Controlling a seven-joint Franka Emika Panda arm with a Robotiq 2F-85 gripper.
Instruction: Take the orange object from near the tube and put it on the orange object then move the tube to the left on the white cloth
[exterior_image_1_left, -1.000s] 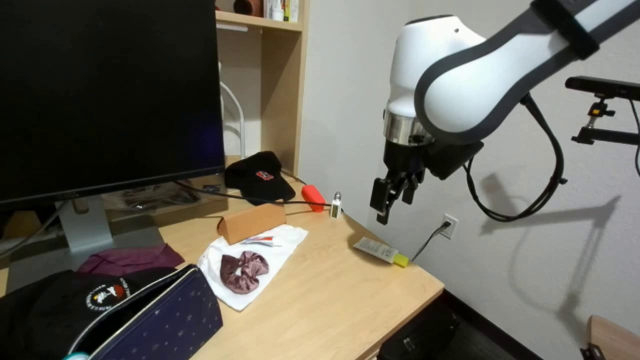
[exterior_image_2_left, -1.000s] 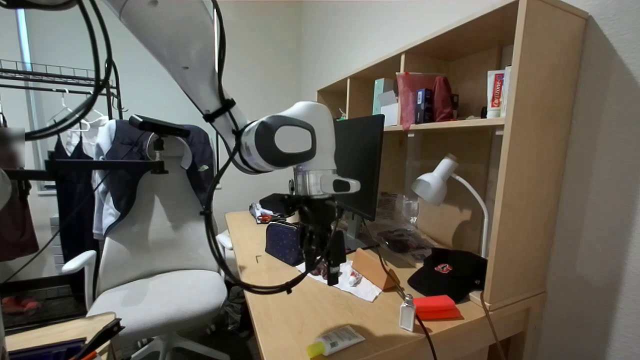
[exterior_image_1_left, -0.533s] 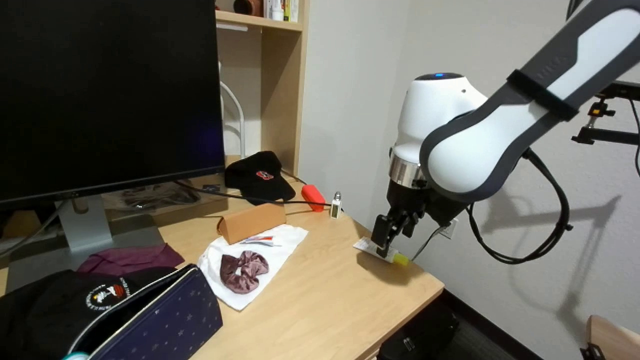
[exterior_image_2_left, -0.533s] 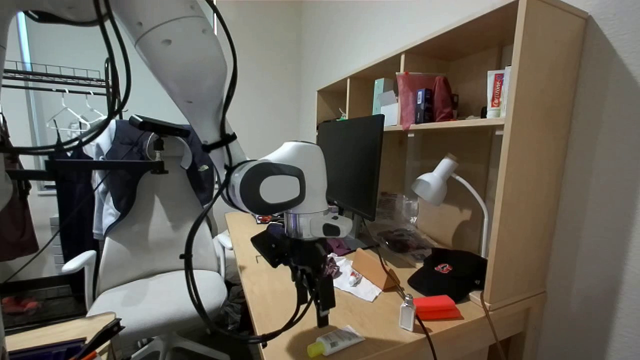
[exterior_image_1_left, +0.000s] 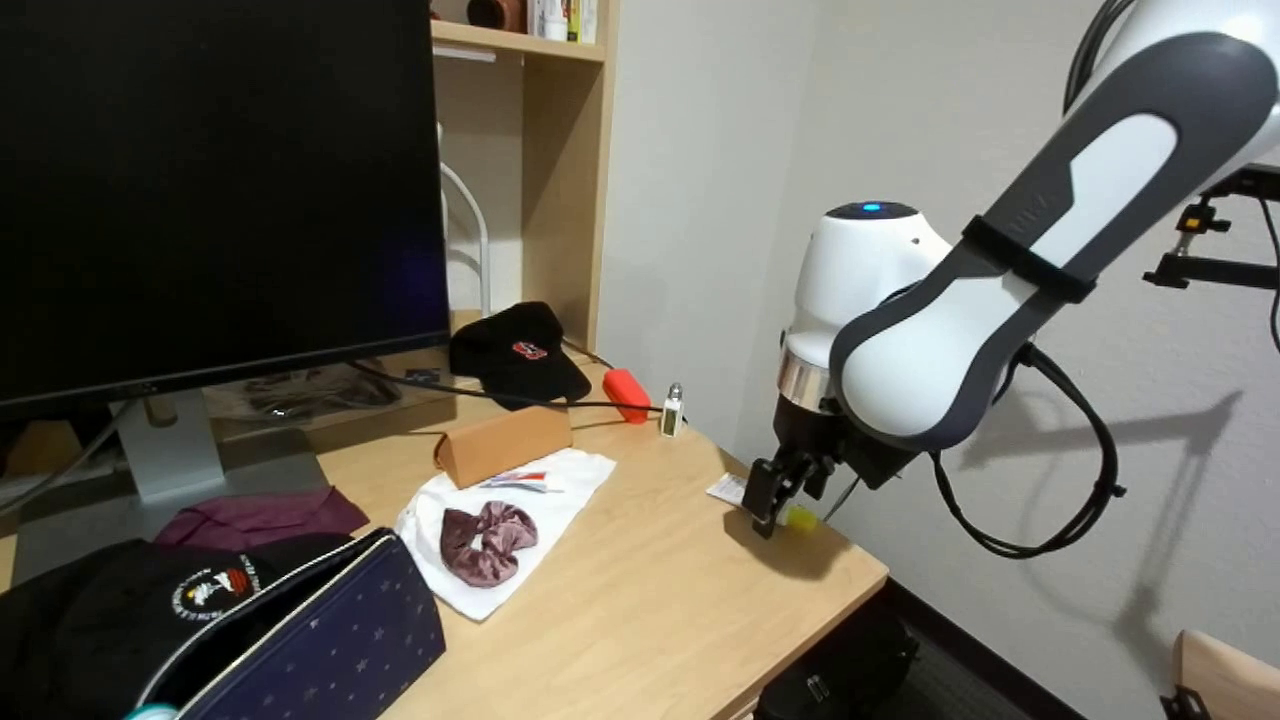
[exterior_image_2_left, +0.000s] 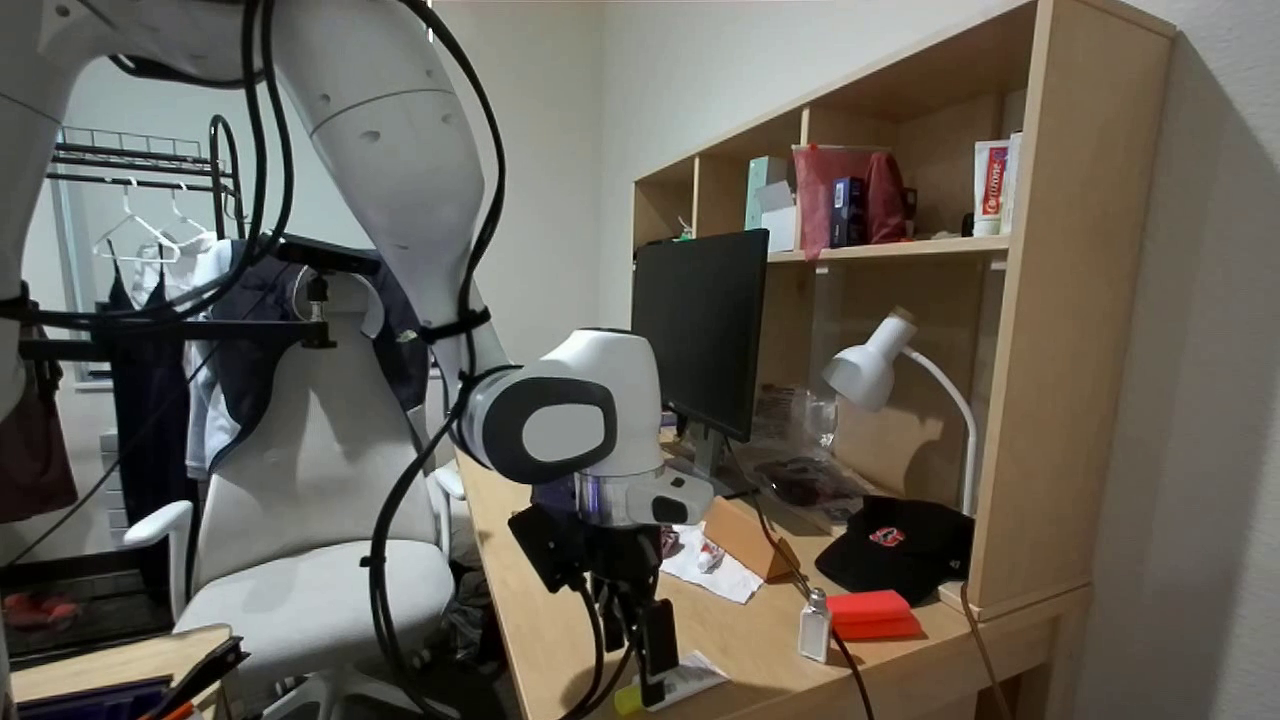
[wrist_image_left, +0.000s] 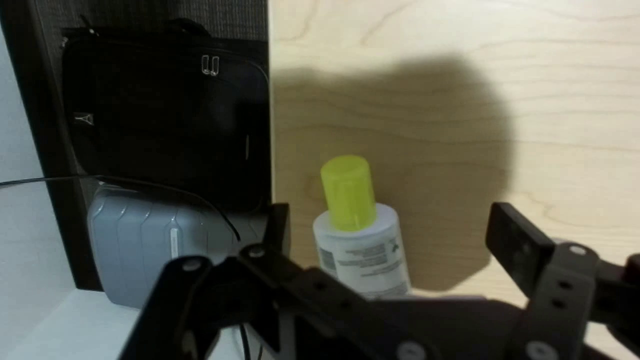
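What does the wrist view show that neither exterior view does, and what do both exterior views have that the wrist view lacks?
Only the wrist view: a gray ribbed case beyond the edge of the desk.
Only the exterior views: the monitor, white cloth, orange case, black cap and silver-topped bottle.
Shared by all: the desk, the yellow-capped tube on it, and the gripper, open in the wrist view.

In an exterior view the monitor stands to the left of the end effector; in an exterior view with a chair, the sightline passes the end effector to reach the monitor. Both share the surface from well back; the wrist view looks closely down along the end effector.
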